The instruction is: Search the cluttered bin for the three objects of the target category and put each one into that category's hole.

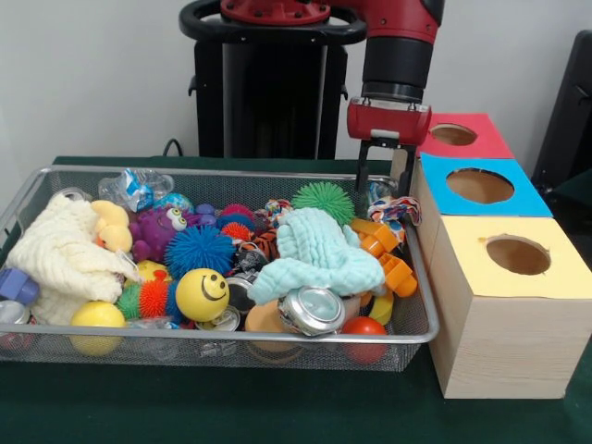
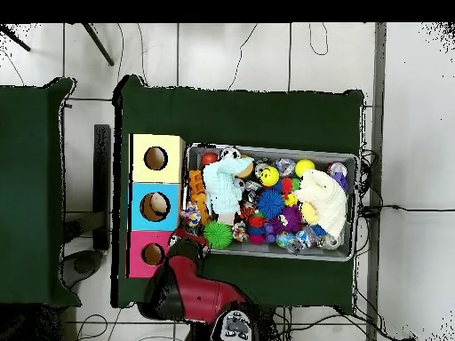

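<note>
Gripper (image 1: 387,181) hangs over the far corner of the wire-mesh bin (image 1: 421,319), on the side nearest the boxes. Two dark fingers (image 1: 365,176) show below the red wrist block, set apart with a gap between them; nothing is visibly held. Tips sit just above a multicoloured braided rope toy (image 1: 396,209); contact cannot be told.

Bin contents are piled close: mint-green waffle-textured cloth (image 1: 319,254), cream knitted cloth (image 1: 60,254), green spiky rubber ball (image 1: 324,200), blue spiky ball (image 1: 199,248), smooth yellow smiley ball (image 1: 203,294), shiny crushed metal can (image 1: 312,309), orange plastic link toy (image 1: 388,259), purple plush (image 1: 157,231).

Beside the bin stand three wooden boxes in a row with round holes: yellow-topped (image 1: 518,268), blue-topped (image 1: 481,188), red-topped (image 1: 458,136). The boxes sit just beside the bin's rim. In the overhead view, bare green tablecloth (image 2: 249,115) lies around the bin.
</note>
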Controlling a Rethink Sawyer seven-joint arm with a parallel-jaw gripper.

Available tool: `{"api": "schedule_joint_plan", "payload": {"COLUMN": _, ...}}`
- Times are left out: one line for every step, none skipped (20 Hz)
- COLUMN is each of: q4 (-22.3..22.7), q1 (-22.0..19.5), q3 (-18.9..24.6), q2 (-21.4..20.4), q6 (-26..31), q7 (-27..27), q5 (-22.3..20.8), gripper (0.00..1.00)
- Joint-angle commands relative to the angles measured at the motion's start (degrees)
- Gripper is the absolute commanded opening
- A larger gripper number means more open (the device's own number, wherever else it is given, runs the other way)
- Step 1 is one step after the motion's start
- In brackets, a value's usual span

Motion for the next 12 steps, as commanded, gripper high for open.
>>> {"api": "schedule_joint_plan", "payload": {"q4": -6.8, "q1": -1.6, "q3": 2.0, "q2": 2.4, "q6": -4.4, "q7": 12.5, "q5": 2.3, "gripper": 1.00}}
{"api": "schedule_joint_plan", "payload": {"q4": -6.9, "q1": -1.6, "q3": 2.0, "q2": 2.7, "q6": -4.8, "q7": 12.6, "q5": 2.2, "gripper": 1.00}}
{"api": "schedule_joint_plan", "payload": {"q4": -7.1, "q1": -1.7, "q3": 2.1, "q2": 2.9, "q6": -4.9, "q7": 12.7, "q5": 2.1, "gripper": 1.00}}
{"api": "schedule_joint_plan", "payload": {"q4": -7.2, "q1": -1.6, "q3": 2.2, "q2": 3.0, "q6": -5.0, "q7": 12.7, "q5": 2.2, "gripper": 1.00}}
{"api": "schedule_joint_plan", "payload": {"q4": -7.3, "q1": -1.4, "q3": 2.1, "q2": 3.1, "q6": -5.3, "q7": 12.9, "q5": 2.6, "gripper": 1.00}}
{"api": "schedule_joint_plan", "payload": {"q4": -7.4, "q1": -1.2, "q3": 2.1, "q2": 3.2, "q6": -5.7, "q7": 13.0, "q5": 2.8, "gripper": 1.00}}
{"api": "schedule_joint_plan", "payload": {"q4": -7.6, "q1": -0.9, "q3": 2.0, "q2": 3.6, "q6": -6.5, "q7": 13.2, "q5": 3.1, "gripper": 1.00}}
{"api": "schedule_joint_plan", "payload": {"q4": -7.8, "q1": -0.8, "q3": 1.9, "q2": 3.8, "q6": -7.0, "q7": 13.3, "q5": 3.2, "gripper": 1.00}}
{"api": "schedule_joint_plan", "payload": {"q4": -8.2, "q1": -0.4, "q3": 1.7, "q2": 4.3, "q6": -8.0, "q7": 13.4, "q5": 3.5, "gripper": 1.00}}
{"api": "schedule_joint_plan", "payload": {"q4": -8.4, "q1": -0.3, "q3": 1.7, "q2": 4.6, "q6": -8.5, "q7": 13.4, "q5": 3.5, "gripper": 1.00}}
{"api": "schedule_joint_plan", "payload": {"q4": -8.6, "q1": -0.1, "q3": 1.5, "q2": 4.9, "q6": -9.5, "q7": 13.5, "q5": 3.6, "gripper": 1.00}}
{"api": "schedule_joint_plan", "payload": {"q4": -8.8, "q1": 0.0, "q3": 1.4, "q2": 5.1, "q6": -10.1, "q7": 13.5, "q5": 3.5, "gripper": 1.00}}
